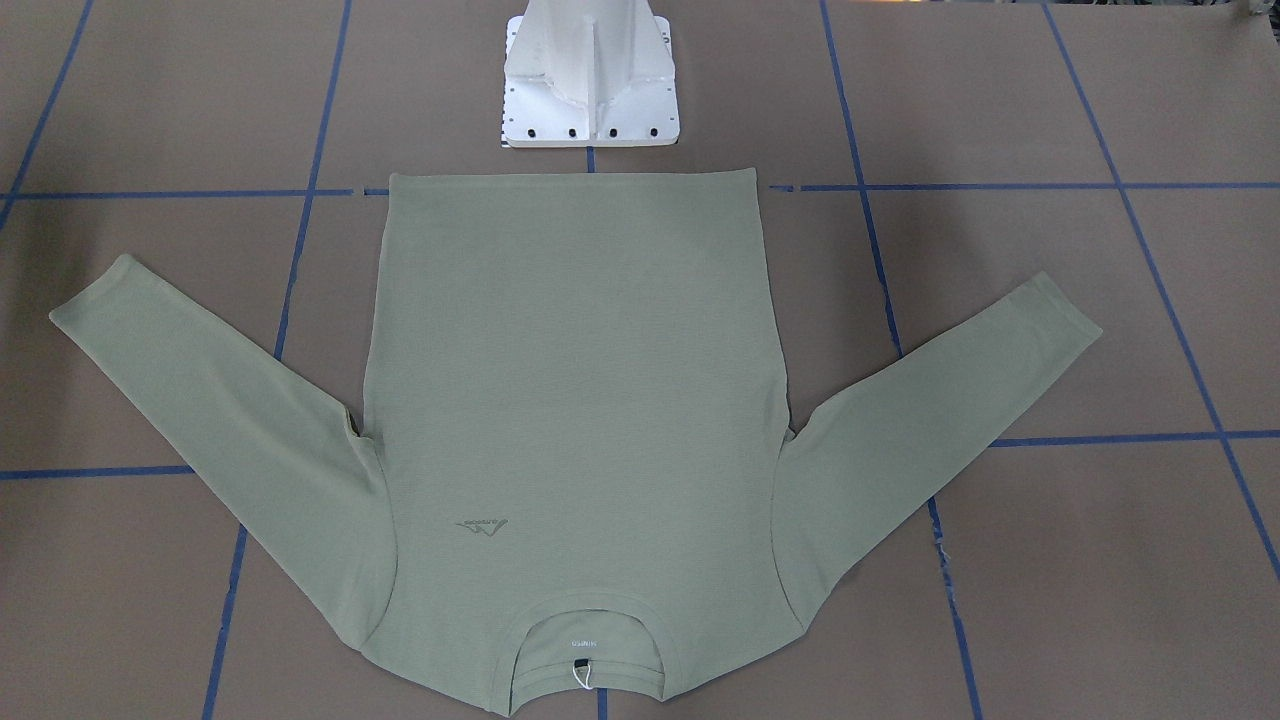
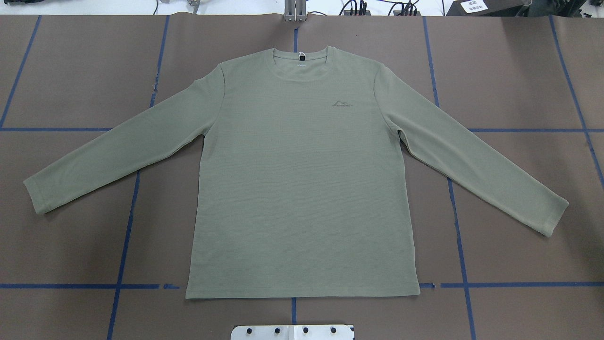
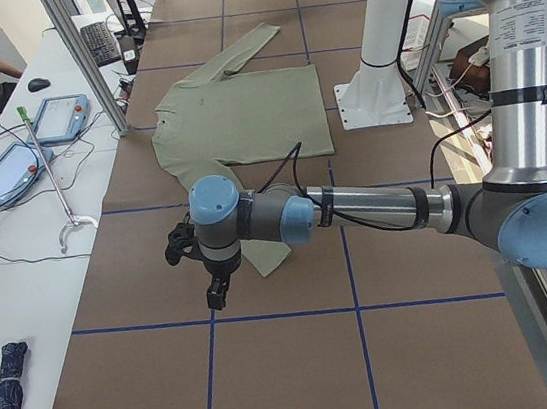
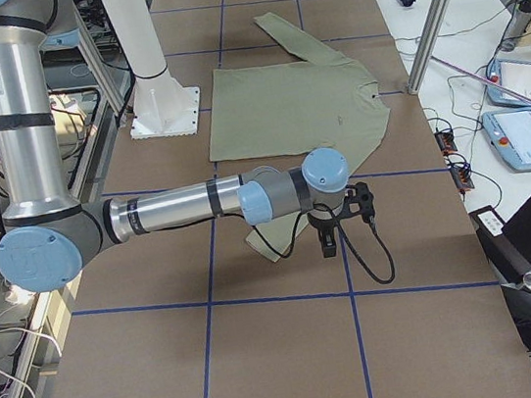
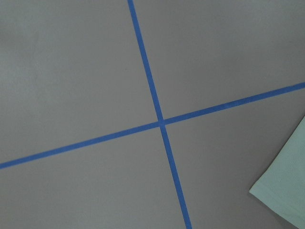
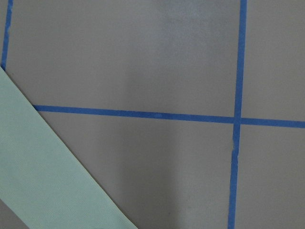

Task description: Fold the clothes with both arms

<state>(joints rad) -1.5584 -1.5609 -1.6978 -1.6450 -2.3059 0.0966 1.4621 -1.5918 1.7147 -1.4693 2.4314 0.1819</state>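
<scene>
one brown table [image 2: 71,71], blue tape grid. one green shirt [image 2: 302,189] flat at table centre, face up, two sleeves spread. two arms, left arm [image 3: 375,206] and right arm [image 4: 178,209], each above a cuff. two grippers, left gripper [image 3: 217,295] and right gripper [image 4: 329,244]: can't tell if open or closed.

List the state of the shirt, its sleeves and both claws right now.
Shirt: flat, front up, unfolded.
Left sleeve: stretched out, unfolded.
Right sleeve: stretched out, unfolded.
Left claw: raised, off the shirt; open or shut cannot be told.
Right claw: raised, off the shirt; open or shut cannot be told.
</scene>
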